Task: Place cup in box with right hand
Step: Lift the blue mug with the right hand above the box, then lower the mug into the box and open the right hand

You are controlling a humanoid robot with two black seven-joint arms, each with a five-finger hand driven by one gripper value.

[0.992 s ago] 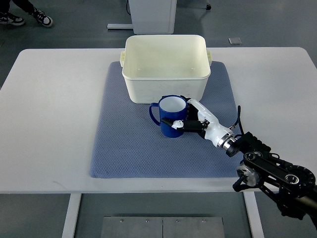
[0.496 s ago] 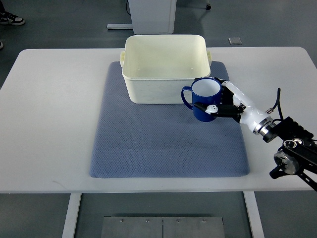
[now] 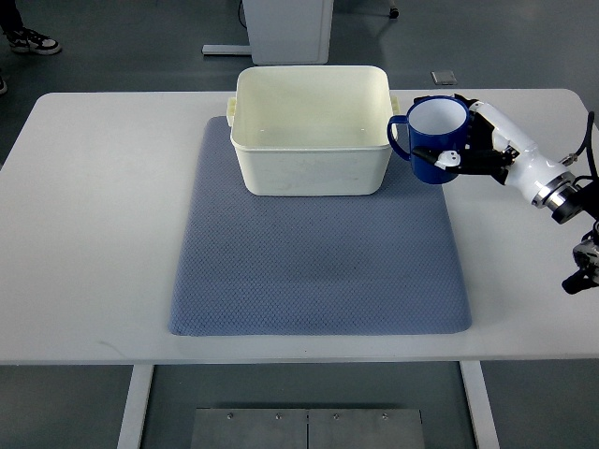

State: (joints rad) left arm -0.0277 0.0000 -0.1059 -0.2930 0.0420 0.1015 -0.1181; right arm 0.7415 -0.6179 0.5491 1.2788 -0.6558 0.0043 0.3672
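A blue cup (image 3: pixel 432 137) with a white inside hangs in the air just right of the box, upright, its handle pointing left toward the box wall. My right hand (image 3: pixel 475 142) is shut on the cup, black fingers wrapped around its right side, with the arm coming in from the right edge. The cream-white box (image 3: pixel 313 170) stands open and empty at the back of the blue-grey mat (image 3: pixel 318 271). The left arm is out of the picture.
The white table (image 3: pixel 94 234) carries the mat and box. Beyond the far edge stand a white cabinet base (image 3: pixel 288 28) and a person's shoe (image 3: pixel 33 40) on the grey floor.
My right hand has lifted the cup off the mat and carried it up and to the right, from in front of the box to beside its right wall.
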